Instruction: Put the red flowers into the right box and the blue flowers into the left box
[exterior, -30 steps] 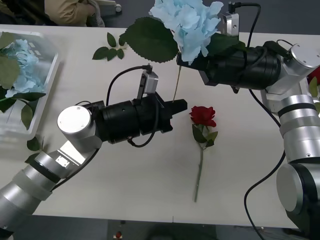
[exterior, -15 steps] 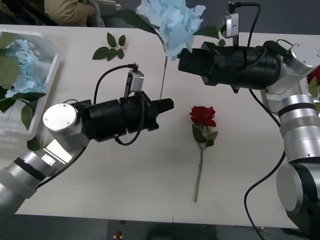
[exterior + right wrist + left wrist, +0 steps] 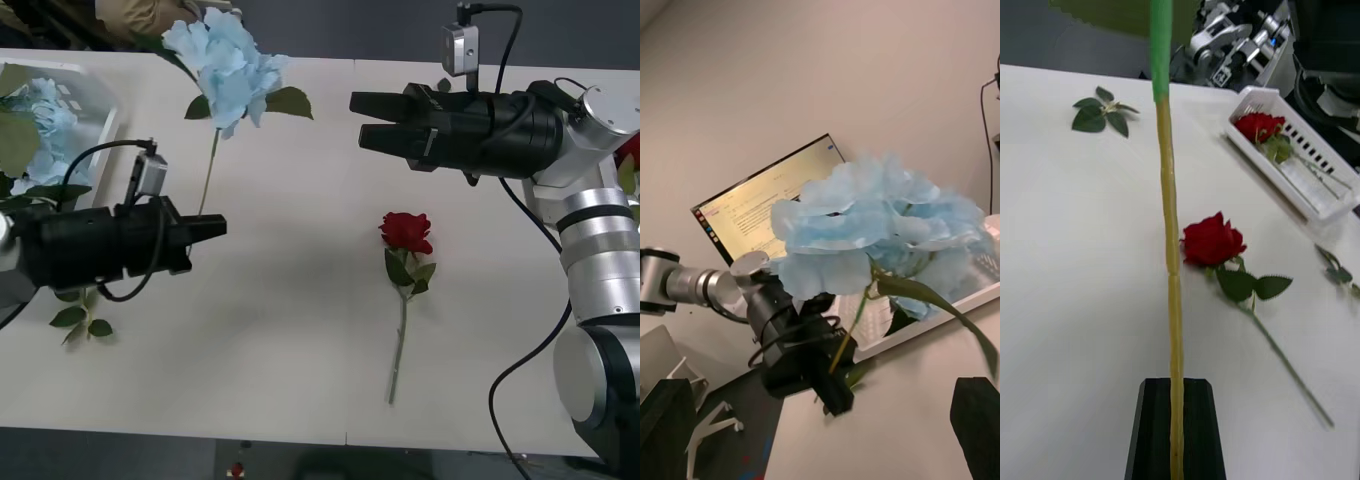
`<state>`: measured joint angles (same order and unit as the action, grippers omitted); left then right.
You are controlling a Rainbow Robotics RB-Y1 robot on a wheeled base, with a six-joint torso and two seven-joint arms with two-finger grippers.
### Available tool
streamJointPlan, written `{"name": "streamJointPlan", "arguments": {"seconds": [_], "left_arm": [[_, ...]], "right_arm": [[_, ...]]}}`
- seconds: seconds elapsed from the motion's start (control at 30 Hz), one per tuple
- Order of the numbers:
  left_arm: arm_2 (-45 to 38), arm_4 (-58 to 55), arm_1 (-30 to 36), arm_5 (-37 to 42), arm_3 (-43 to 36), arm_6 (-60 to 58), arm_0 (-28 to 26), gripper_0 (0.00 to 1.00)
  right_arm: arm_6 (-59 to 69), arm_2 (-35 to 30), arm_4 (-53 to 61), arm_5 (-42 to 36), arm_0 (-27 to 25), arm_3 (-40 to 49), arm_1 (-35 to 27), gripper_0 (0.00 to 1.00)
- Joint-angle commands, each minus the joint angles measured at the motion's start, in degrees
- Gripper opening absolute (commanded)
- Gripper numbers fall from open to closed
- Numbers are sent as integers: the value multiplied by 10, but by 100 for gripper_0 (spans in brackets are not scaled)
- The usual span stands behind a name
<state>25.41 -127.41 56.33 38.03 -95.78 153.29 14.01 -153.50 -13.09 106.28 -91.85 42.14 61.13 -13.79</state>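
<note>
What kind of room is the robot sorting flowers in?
Probably a robot lab or office. There is a plain white table, a computer monitor with a document open behind the left gripper, and more robot machinery beyond the table.

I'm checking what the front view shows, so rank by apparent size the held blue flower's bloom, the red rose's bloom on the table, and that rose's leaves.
Largest to smallest:
1. Blue flower's bloom, held up nearer the camera, so maybe flattered.
2. Red rose's bloom.
3. Rose's leaves, each smaller than its bloom.
</note>
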Motion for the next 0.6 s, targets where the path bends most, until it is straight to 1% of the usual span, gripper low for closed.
{"name": "streamJointPlan", "arguments": {"seconds": [0.03,0.13,0.27,0.33,0.37,0.47,0.6], "left_arm": [[-100,-10,47,42,-45,17,-79,0],[-168,-11,73,74,-59,17,-137,0],[-258,5,88,117,-55,17,-201,0],[-285,19,87,134,-48,17,-215,0],[-313,41,80,159,-36,17,-222,0],[-372,111,50,220,-9,17,-218,0],[-483,254,-20,345,36,12,-174,0]], "right_arm": [[-15,1,-28,-26,35,14,-43,100],[-15,-4,-65,-61,39,14,-67,100],[65,-15,-115,-108,44,14,-92,100],[88,-18,-133,-120,47,14,-98,100],[120,-22,-157,-131,48,17,-106,100],[176,-31,-193,-144,47,21,-116,100],[254,-27,-244,-148,38,29,-130,100]]}}
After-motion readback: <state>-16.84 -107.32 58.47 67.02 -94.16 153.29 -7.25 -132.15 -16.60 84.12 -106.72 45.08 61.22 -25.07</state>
